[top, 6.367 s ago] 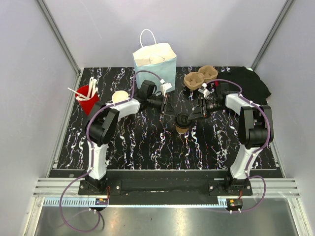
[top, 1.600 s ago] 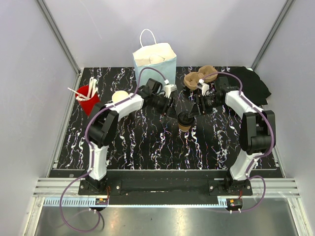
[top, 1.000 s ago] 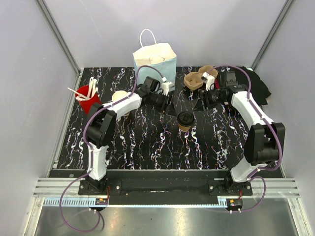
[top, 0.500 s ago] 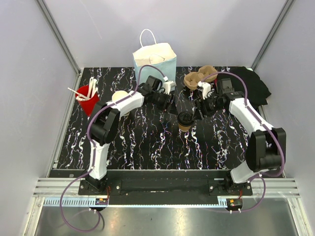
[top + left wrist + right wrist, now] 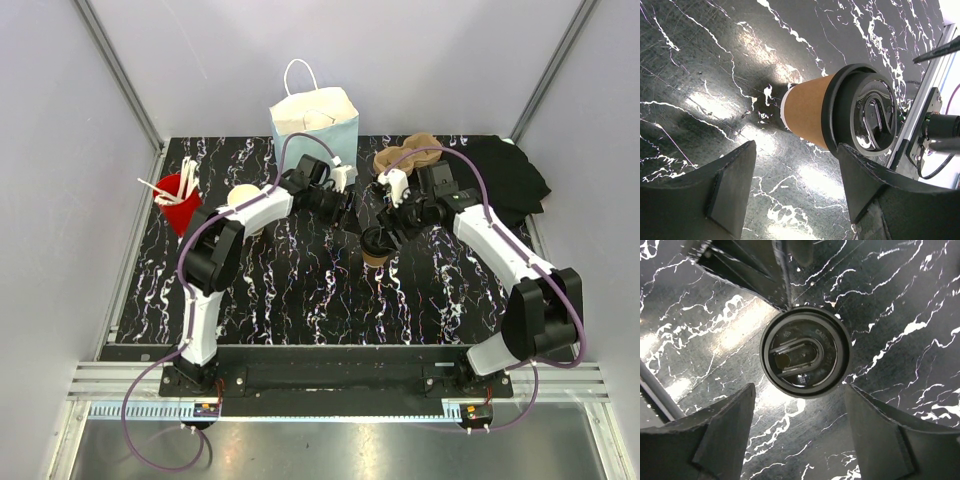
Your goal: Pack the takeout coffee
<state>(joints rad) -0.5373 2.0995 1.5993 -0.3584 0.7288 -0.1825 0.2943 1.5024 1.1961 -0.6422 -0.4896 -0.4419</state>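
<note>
The takeout coffee (image 5: 375, 248) is a tan paper cup standing upright mid-table, its round black lid (image 5: 805, 352) seated on the rim. In the left wrist view the cup (image 5: 807, 114) lies just beyond my fingertips. My left gripper (image 5: 352, 218) sits low beside the cup on its far-left side, open, nothing between its fingers (image 5: 730, 185). My right gripper (image 5: 386, 232) hangs over the cup and looks straight down on the lid. It is open, with its fingers (image 5: 880, 432) apart from the lid on both sides.
A white paper bag (image 5: 315, 120) with handles stands open at the back centre. A brown pulp cup carrier (image 5: 405, 155) lies right of it, and a black cloth (image 5: 512, 172) beyond that. A stack of tan cups (image 5: 243, 197) and a red holder (image 5: 178, 190) with white sticks stand at the left.
My right arm has risen and turned above the lidded cup, and its jaws have widened. The left gripper has barely shifted.
</note>
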